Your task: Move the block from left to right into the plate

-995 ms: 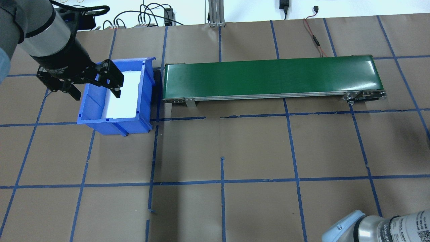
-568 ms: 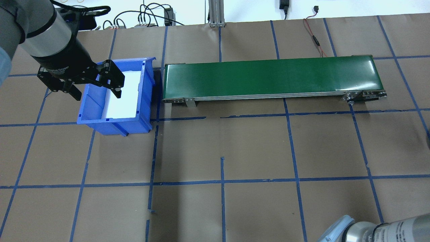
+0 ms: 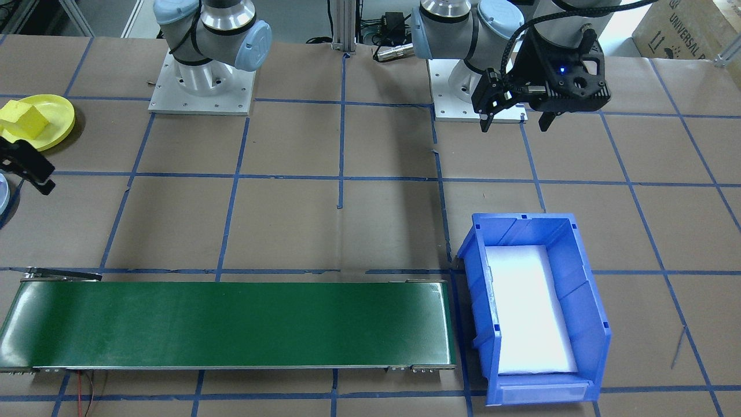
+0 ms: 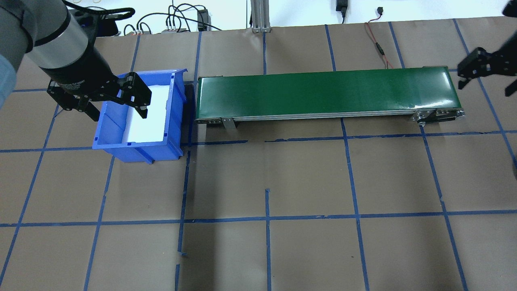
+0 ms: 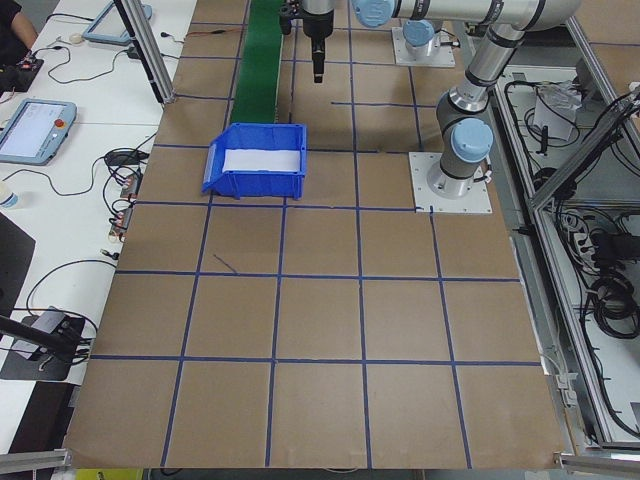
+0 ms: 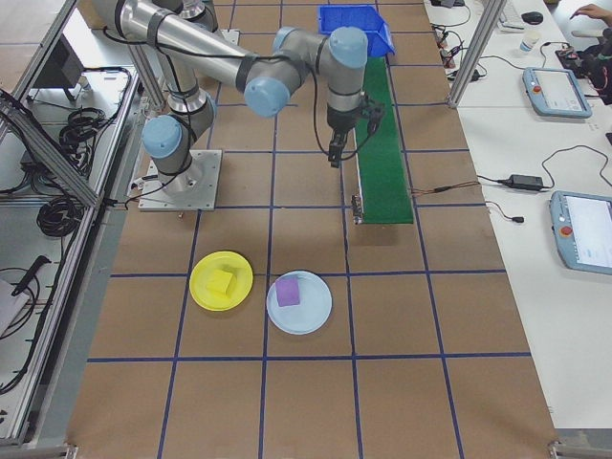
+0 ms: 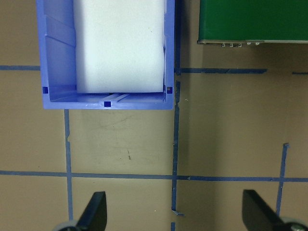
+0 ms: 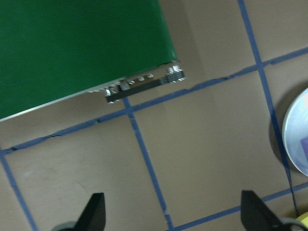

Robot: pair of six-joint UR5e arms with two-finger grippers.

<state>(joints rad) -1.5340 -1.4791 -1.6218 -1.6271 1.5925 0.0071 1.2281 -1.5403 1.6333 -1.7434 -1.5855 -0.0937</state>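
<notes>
Altogether two plates, two blocks.

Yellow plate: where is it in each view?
Front-facing: yellow plate at far left edge, yellow block on it.
Overhead: not in view.
Exterior left: not in view.
Exterior right: lower left of centre, beside a pale blue plate.
Left wrist: not in view.
Right wrist: only a yellow sliver at bottom right corner, likely it.
Shared landmark: green conveyor belt.

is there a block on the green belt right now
No, the green belt is bare from end to end in the overhead view.
</notes>
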